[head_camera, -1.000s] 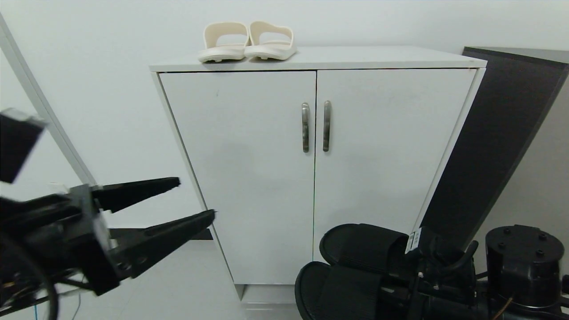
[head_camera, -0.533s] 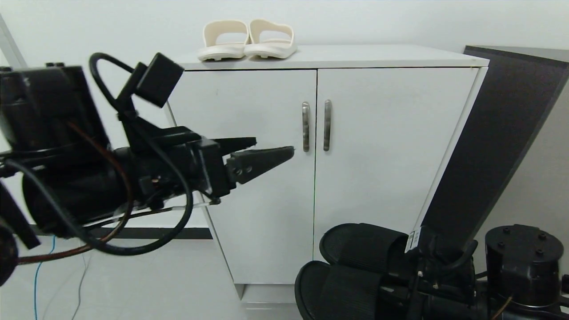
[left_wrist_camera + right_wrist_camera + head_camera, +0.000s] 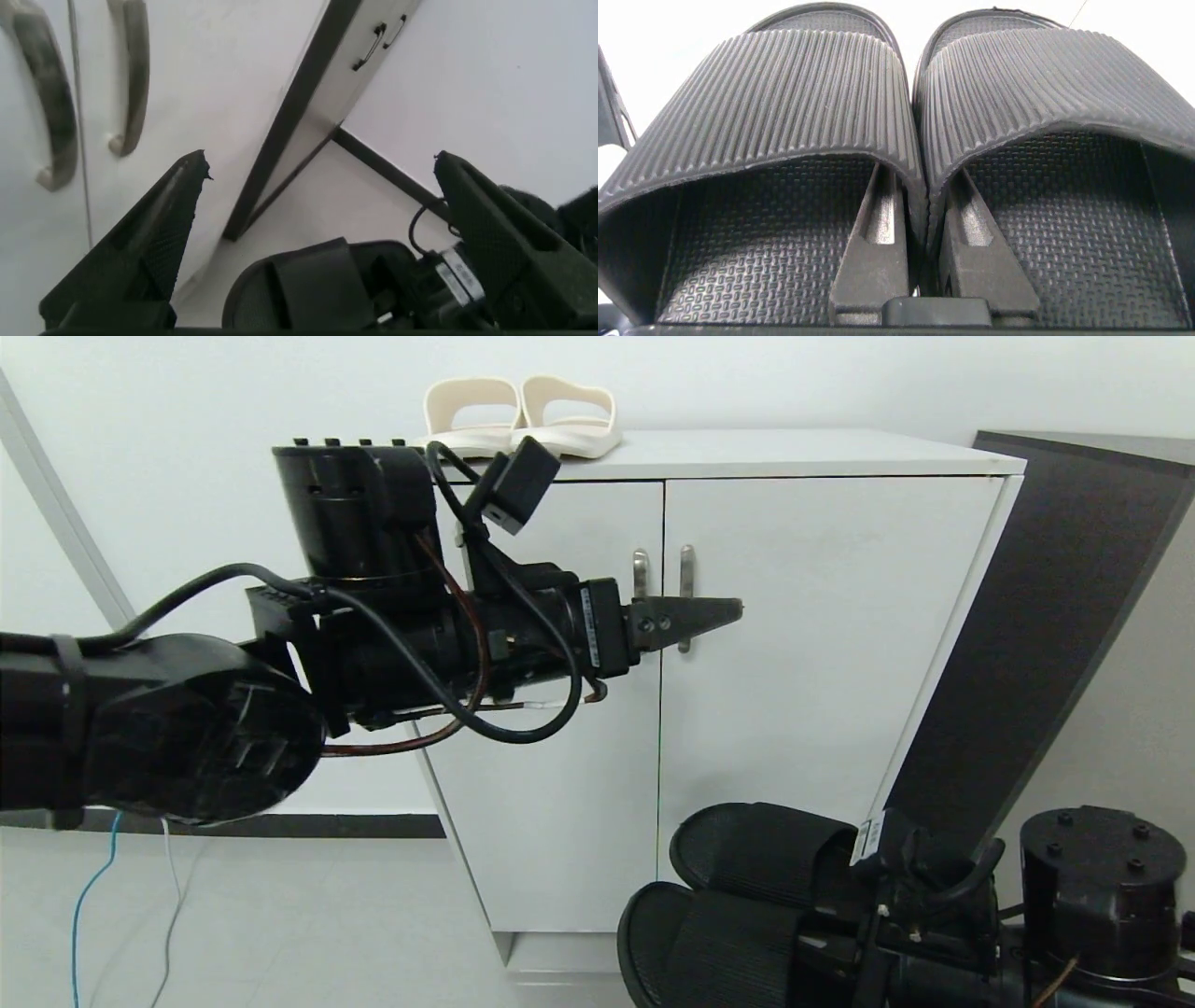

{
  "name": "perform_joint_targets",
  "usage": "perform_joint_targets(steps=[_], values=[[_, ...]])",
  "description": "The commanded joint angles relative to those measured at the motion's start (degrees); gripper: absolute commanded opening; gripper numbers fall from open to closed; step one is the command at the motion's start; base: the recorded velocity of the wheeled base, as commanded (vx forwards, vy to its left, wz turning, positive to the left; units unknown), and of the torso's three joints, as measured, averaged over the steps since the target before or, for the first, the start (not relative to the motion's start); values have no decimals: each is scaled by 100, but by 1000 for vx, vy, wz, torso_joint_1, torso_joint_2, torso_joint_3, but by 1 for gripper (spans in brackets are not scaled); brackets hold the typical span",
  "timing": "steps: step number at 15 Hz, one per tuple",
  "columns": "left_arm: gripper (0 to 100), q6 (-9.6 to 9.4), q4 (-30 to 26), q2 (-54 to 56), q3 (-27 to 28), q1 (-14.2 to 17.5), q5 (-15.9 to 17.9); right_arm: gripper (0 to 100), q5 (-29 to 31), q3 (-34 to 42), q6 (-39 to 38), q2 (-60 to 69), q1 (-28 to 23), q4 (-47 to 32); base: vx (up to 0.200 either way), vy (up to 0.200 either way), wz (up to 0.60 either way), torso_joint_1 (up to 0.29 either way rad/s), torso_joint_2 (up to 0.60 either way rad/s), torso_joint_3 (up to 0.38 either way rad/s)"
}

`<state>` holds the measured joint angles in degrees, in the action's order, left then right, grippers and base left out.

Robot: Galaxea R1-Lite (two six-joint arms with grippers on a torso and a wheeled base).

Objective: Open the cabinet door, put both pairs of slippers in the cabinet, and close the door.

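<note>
Head view. At centre frame, a white cabinet with both doors shut. Side by side at the middle seam, two upright bars, the left-door handle and the right-door handle, long axis vertical. Across them at mid height, pointing toward frame right, the left gripper, tips just past the right-door handle. Seen edge-on here, so no telling the gap from this side. Plainly the nearer arm for the pull. At top centre, on the cabinet's top, the beige slippers. At bottom right, low before the right door, the black slippers.

Left wrist view. The left gripper's fingers spread wide, nothing between them. Both handles at upper left of the frame, outside the gap, beyond the finger on that side. Not yet straddled, and touching nothing as far as can be seen. Probably calls for a sideways shift to bring one bar into the gap before closing.

Right wrist view. At lower centre, the right gripper clamped on the black slippers, pinching the two adjoining inner side walls together, ribbed straps arching across the upper frame.

Against the earlier head frames: left gripper up from lower left a second ago, short of the left-door handle half a second ago, now over both bars. Doors, beige slippers and black slippers as before.
</note>
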<state>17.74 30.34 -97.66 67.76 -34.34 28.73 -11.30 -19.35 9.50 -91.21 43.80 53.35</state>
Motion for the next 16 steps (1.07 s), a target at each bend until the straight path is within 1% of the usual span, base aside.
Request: perform_joint_targets(steps=[1,2,5,11,12,13,15,16], values=[[100,72,-11,-298,124,-55,-34,0,-4,1,0,-2,6,0,0,0,0,0,0,0],[100,116,-2,-342,124,-64,-105,0,-4,1,0,-2,6,0,0,0,0,0,0,0],[100,116,-2,-342,150,-143,-412,0,5,1,8,-2,14,0,0,0,0,0,0,0],[100,107,-46,-860,1012,-196,-949,0,14,1,8,-20,23,0,0,0,0,0,0,0],[100,107,-55,-1027,1223,-196,-1151,0,14,10,8,-20,23,0,0,0,0,0,0,0],[100,107,-90,-1089,1302,-187,-1203,0,14,10,8,-28,23,0,0,0,0,0,0,0],[100,98,-389,-1229,1583,-169,-1379,0,14,10,8,-28,23,0,0,0,0,0,0,0],[100,98,-406,-1256,1653,-169,-1397,0,14,10,8,-37,23,0,0,0,0,0,0,0]])
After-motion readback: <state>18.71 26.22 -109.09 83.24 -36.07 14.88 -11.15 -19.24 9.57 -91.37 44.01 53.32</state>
